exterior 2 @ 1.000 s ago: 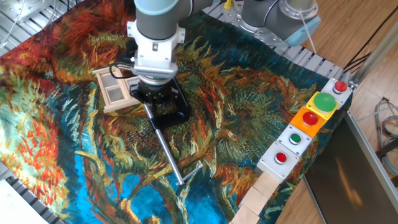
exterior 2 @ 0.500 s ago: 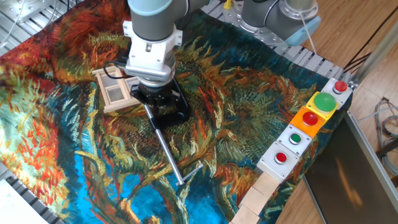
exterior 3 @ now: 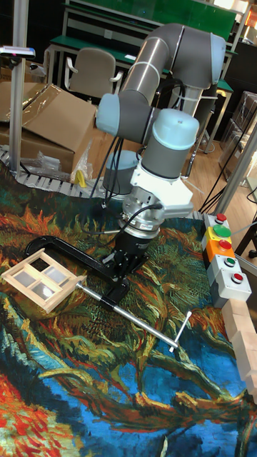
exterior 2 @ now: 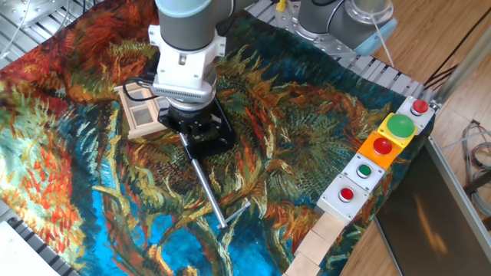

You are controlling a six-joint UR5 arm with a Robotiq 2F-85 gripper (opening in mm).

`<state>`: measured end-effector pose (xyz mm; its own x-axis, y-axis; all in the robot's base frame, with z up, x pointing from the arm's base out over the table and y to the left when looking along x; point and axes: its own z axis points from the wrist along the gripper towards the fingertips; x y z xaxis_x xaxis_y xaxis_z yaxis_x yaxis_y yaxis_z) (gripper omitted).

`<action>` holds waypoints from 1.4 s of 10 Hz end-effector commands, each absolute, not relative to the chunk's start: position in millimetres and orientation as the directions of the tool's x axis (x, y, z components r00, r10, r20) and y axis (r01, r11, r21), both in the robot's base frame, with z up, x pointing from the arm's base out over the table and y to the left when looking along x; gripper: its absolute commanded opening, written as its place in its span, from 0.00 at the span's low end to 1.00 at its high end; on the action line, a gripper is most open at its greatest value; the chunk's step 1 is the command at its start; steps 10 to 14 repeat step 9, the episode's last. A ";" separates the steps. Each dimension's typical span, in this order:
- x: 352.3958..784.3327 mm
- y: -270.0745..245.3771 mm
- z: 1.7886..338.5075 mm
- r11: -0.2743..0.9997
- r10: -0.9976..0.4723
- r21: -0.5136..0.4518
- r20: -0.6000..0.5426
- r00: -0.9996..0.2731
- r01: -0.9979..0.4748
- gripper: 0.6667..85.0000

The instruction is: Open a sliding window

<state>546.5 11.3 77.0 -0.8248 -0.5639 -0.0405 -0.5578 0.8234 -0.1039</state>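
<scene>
The window (exterior 3: 41, 275) is seen lying flat on the patterned cloth (exterior 3: 143, 400), at the far left of the things on it; its pale wooden frame holds four panes split by thin bars, and in the fixed view the window (exterior 2: 142, 113) is partly hidden behind the arm's wrist. Just right of the window, the black clamp (exterior 3: 64, 255) is laid on the cloth, its curved body reaching behind the window's far edge and its metal rod (exterior 3: 132, 318) running away from the window's near corner to a short crossbar. Right of the window again, over the clamp's body, the gripper (exterior 3: 123, 265) is held pointing down; its dark fingers are set low among the clamp's black parts, and it cannot be told from either view whether they are spread or closed, or whether the clamp is touched. The window itself is not gripped. Well to the right of the window, at the cloth's edge, a row of button boxes (exterior 3: 223, 257) is placed, with pale wooden blocks (exterior 3: 239, 335) lined up nearer the camera
</scene>
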 end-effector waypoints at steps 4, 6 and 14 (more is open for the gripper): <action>553.1 1.2 94.2 0.818 -0.574 -0.108 -0.071 -0.816 -0.565 0.01; 553.2 -6.5 95.0 0.815 -0.575 -0.126 -0.059 -0.816 -0.565 0.01; 551.5 -9.2 93.7 0.816 -0.574 -0.126 -0.046 -0.818 -0.565 0.01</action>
